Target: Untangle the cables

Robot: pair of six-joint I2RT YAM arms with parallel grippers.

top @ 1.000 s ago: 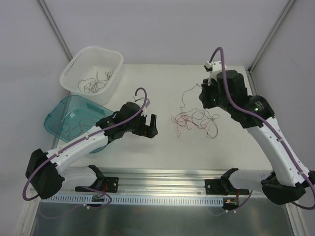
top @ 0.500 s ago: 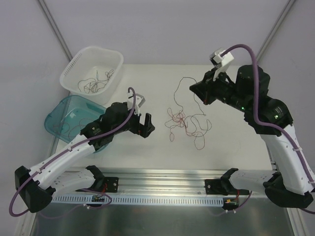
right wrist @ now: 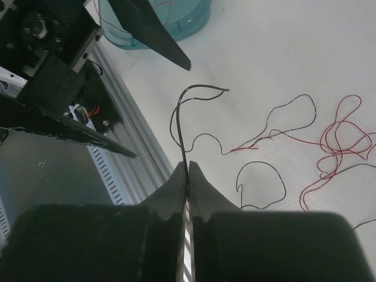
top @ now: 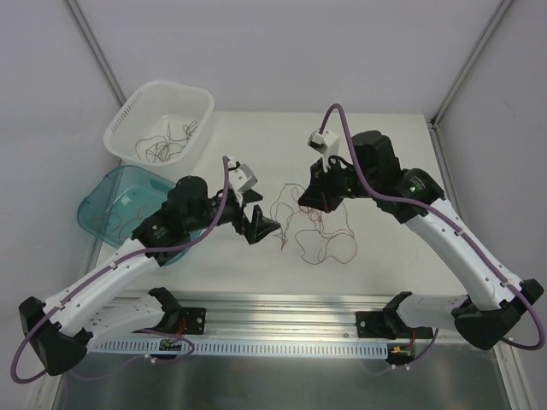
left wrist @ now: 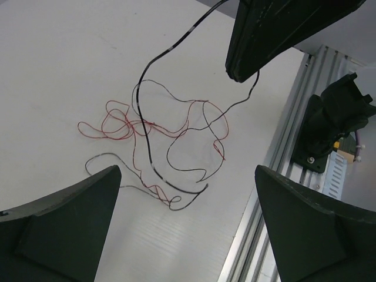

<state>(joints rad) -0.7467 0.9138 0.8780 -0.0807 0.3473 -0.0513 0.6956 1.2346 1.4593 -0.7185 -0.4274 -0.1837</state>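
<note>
- On the white counter (top: 389, 145), between the two arms: cables (top: 314, 229) in a loose tangle. Hair-thin red and dark strands, curly, looped over one another, mostly lying flat.
- Right claw (top: 303, 199) hangs over the far-left edge of the tangle, raised off the counter. Its fingers are pressed together and pinch one dark strand (right wrist: 179, 123).
- Right wrist view: the strand is clamped right at the tips (right wrist: 187, 167), rises out, then bends over to a free end.
- Left wrist view: the same dark strand (left wrist: 144, 100) drops from beside the right claw's finger (left wrist: 276, 35) into the tangle. It crosses the red loops (left wrist: 111, 120), then trails off on the rail side.
- Left claw (top: 260, 226) is spread wide with nothing gripped. It sits just left of the tangle, tips aimed at it.
- Its wrist view frames the tangle between the two fingers (left wrist: 64, 223). Can't tell if a tip touches any strand.
- Aluminium rail (top: 282, 306) runs along the near side of the tangle.
- White slotted basket (top: 120, 137) is well left of the tangle and farther back. A few dark wires (top: 167, 141) lie in it.
- Teal tub (top: 102, 205) is left of the tangle, just beside the basket on its near side, partly under the left arm. Right wrist view shows thin red strands inside it (right wrist: 176, 23).
</note>
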